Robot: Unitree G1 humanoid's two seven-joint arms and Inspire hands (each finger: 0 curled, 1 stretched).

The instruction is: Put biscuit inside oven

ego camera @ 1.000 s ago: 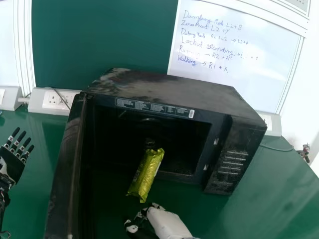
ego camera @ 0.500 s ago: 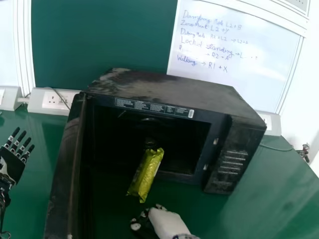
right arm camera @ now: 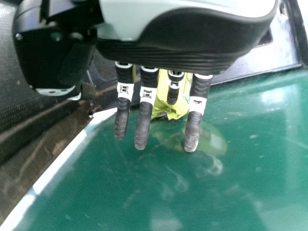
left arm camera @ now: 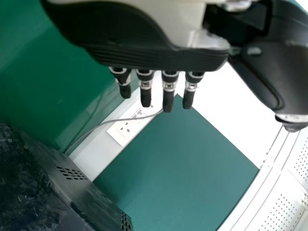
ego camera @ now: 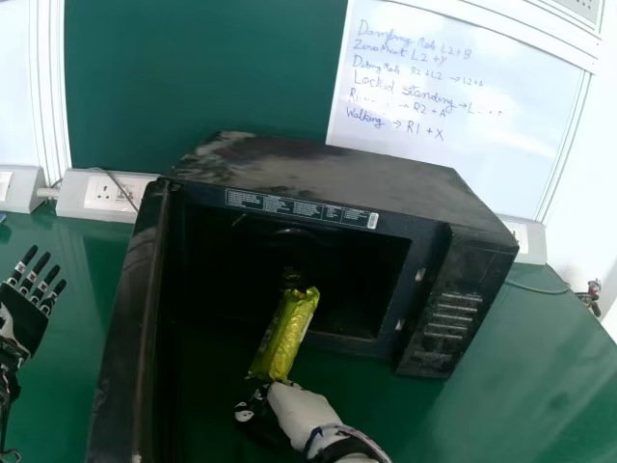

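Note:
The yellow-green biscuit packet (ego camera: 286, 333) lies aslant at the mouth of the black oven (ego camera: 328, 174), its far end at the dark cavity and its near end outside. My right hand (ego camera: 297, 409) is at that near end, seemingly touching it. In the right wrist view, the right hand (right arm camera: 142, 120) has mostly straight fingers, with the packet (right arm camera: 180, 107) partly hidden behind them. My left hand (ego camera: 23, 318) stays at the far left, away from the packet, fingers straight; the left wrist view has the left hand (left arm camera: 144, 53) with fingers extended too.
The oven door (ego camera: 125, 328) stands wide open on the left, between my two hands. The control panel (ego camera: 447, 313) flanks the cavity on the right. Behind the green table (ego camera: 521, 371) are wall sockets (ego camera: 106, 192) and a whiteboard (ego camera: 463, 96).
My right hand has moved forward, up to the packet's near end. The packet has barely changed its place. My left hand has kept still.

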